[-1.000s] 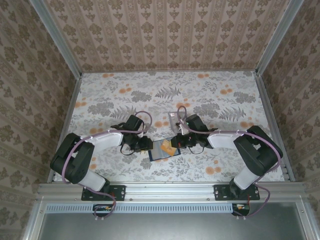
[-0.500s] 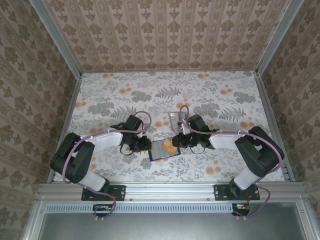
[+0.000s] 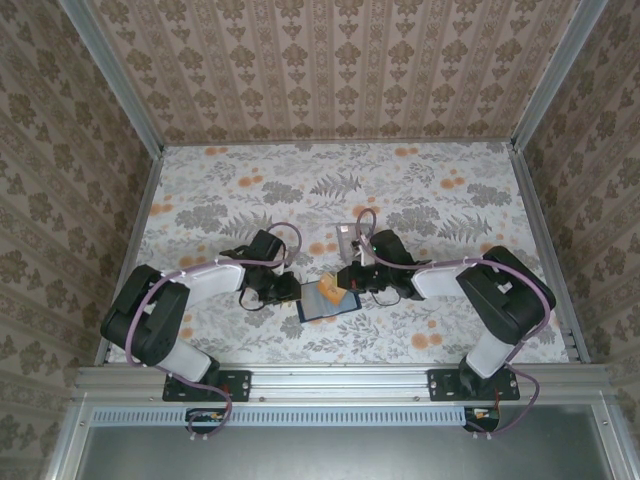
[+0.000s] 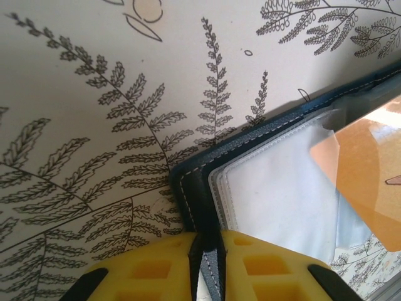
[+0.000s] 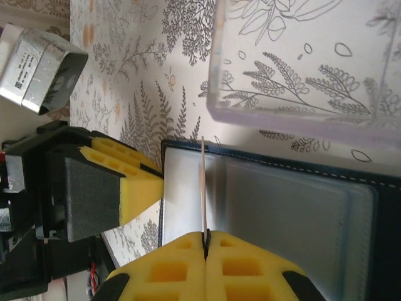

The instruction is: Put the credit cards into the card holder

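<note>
Since 1 second earlier, the right fingers (image 5: 188, 254) had shifted slightly with the orange card (image 5: 203, 182), keeping it over the open card holder (image 3: 318, 302). They were clenched on 1 edge of that card, which hung over the holder's clear inner pockets; whether it touched them I could not tell. At the holder's left edge, the left fingers (image 4: 178, 254) were pinched on the navy stitched cover. The holder lay spread open on the surface (image 3: 420, 200), with 1 clear rack (image 5: 294, 94) near its far side.
</note>
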Controlling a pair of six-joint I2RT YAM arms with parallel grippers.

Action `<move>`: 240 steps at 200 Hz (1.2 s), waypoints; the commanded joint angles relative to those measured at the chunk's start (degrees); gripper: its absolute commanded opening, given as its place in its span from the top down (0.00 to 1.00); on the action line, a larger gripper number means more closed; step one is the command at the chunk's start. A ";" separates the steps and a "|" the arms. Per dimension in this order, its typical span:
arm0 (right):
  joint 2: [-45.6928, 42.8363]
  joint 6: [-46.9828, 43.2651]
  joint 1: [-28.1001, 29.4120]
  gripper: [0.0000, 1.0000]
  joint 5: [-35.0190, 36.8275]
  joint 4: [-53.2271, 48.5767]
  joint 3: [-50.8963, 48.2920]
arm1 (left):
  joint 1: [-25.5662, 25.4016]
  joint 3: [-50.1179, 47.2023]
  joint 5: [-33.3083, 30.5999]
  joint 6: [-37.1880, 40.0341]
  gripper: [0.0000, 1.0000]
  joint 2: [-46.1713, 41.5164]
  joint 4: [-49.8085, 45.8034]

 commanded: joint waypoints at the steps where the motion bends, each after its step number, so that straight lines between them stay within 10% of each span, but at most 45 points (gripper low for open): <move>1: 1.85 3.45 1.59 0.92 1.80 3.29 -0.70 | 1.13 -0.69 -4.66 -0.02 0.82 2.67 -2.68; 76: -3.68 -5.66 3.66 0.66 9.23 -15.30 1.42 | 1.35 -0.90 -3.52 0.26 0.83 2.47 -1.75; 153: -4.98 -8.55 5.07 0.90 8.32 -20.50 2.84 | 1.10 -1.24 -2.49 0.24 0.84 2.12 -0.57; 240: -8.39 -11.77 9.05 0.67 12.68 -26.65 5.42 | 0.65 -1.82 -2.19 0.20 0.84 1.26 0.83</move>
